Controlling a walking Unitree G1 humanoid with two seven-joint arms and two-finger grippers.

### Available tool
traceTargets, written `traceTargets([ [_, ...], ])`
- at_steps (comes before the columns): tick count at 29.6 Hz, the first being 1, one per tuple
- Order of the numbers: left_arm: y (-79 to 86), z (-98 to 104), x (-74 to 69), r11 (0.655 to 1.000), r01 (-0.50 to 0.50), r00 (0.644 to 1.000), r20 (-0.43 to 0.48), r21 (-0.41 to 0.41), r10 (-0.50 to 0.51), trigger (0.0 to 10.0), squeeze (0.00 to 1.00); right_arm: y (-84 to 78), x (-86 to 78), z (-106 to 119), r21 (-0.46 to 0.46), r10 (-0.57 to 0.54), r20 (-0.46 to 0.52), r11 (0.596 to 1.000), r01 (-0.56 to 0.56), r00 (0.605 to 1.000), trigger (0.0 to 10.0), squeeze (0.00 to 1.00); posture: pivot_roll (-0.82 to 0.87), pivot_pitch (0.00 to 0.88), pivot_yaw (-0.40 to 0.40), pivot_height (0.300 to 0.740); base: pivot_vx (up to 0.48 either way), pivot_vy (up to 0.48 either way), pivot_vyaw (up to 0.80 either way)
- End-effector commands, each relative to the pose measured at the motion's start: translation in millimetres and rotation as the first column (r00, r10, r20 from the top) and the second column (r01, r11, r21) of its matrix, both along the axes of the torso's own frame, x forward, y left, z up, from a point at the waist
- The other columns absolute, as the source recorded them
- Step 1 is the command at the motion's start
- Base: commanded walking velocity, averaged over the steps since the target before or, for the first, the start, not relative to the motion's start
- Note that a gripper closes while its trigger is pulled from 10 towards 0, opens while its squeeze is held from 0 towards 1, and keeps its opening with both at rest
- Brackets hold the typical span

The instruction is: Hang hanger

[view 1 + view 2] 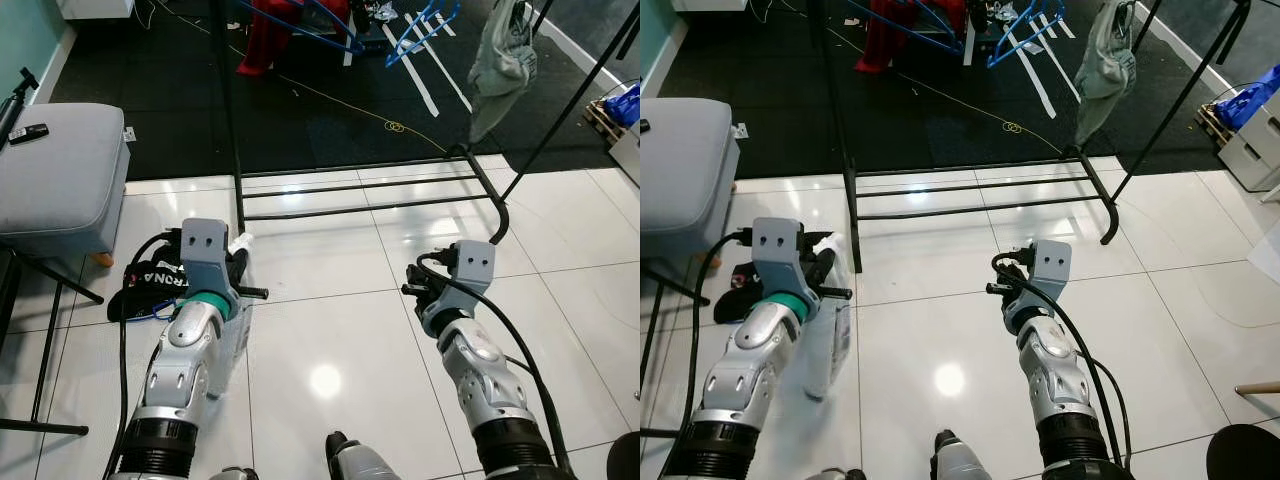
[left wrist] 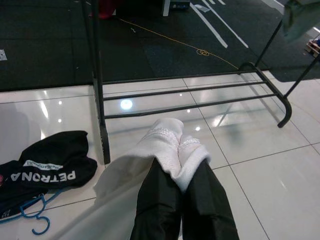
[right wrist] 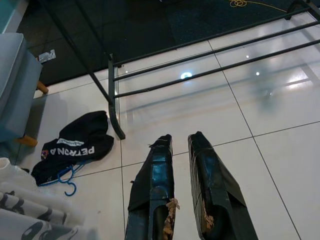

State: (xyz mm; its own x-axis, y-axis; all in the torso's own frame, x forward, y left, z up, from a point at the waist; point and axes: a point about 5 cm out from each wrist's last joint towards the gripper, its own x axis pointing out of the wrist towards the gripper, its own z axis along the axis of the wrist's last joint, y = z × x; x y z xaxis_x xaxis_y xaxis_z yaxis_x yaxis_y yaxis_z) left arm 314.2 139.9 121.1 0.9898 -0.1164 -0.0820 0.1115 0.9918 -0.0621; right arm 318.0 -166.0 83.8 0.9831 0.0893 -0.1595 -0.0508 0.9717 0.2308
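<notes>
My left gripper (image 2: 178, 167) is shut on the top of a white garment (image 2: 167, 145), which hangs down beside the left arm (image 1: 830, 340) over the white tiles. A blue hanger (image 2: 35, 212) lies on the floor, partly under a black garment (image 2: 50, 167) with white lettering, just left of the left gripper (image 1: 250, 290). The black clothes rack's base bars (image 1: 370, 195) stand right ahead on the tiles. My right gripper (image 3: 180, 137) is held low over bare tiles, open and holding nothing; in the left eye view the right gripper (image 1: 412, 282) sits right of centre.
A grey padded stool (image 1: 55, 175) with a remote on it stands at the left. A grey-green garment (image 1: 500, 50) hangs from the rack's right side. Beyond the rack, on dark flooring, lie a red cloth (image 1: 270, 30), blue frames (image 1: 420, 30) and a yellow cord (image 1: 400, 127).
</notes>
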Motion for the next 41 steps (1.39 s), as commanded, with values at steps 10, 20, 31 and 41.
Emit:
traceTargets([
  [10,-6.3,5.8,-3.0,0.999,0.036,0.998,0.042,-0.01,-0.036,10.0,0.0,1.0,0.4,-3.4,0.013,0.015,-0.015,1.0,-0.014,1.0,10.0,0.0,-0.02,0.12,-0.009,0.74,0.198,0.0,0.0],
  [20,-7.7,7.5,-2.1,0.999,0.042,0.998,0.05,-0.018,-0.041,10.0,0.0,1.0,-0.1,-1.3,0.013,0.021,-0.004,1.0,-0.021,1.0,10.0,0.0,-0.02,0.116,-0.009,0.74,0.307,0.0,-0.51],
  [31,-8.0,8.2,-3.5,0.999,0.044,0.998,0.056,-0.023,-0.042,10.0,0.0,2.5,-0.8,-2.6,0.012,0.03,-0.009,0.999,-0.03,1.0,10.0,0.0,-0.02,0.118,-0.011,0.74,0.309,0.0,0.0],
  [41,-9.5,8.9,-3.7,0.999,0.043,0.998,0.056,-0.034,-0.041,10.0,0.0,-0.2,-1.4,-2.0,0.011,0.02,-0.003,1.0,-0.02,1.0,10.0,0.0,-0.03,0.122,-0.008,0.74,0.307,0.0,0.0],
])
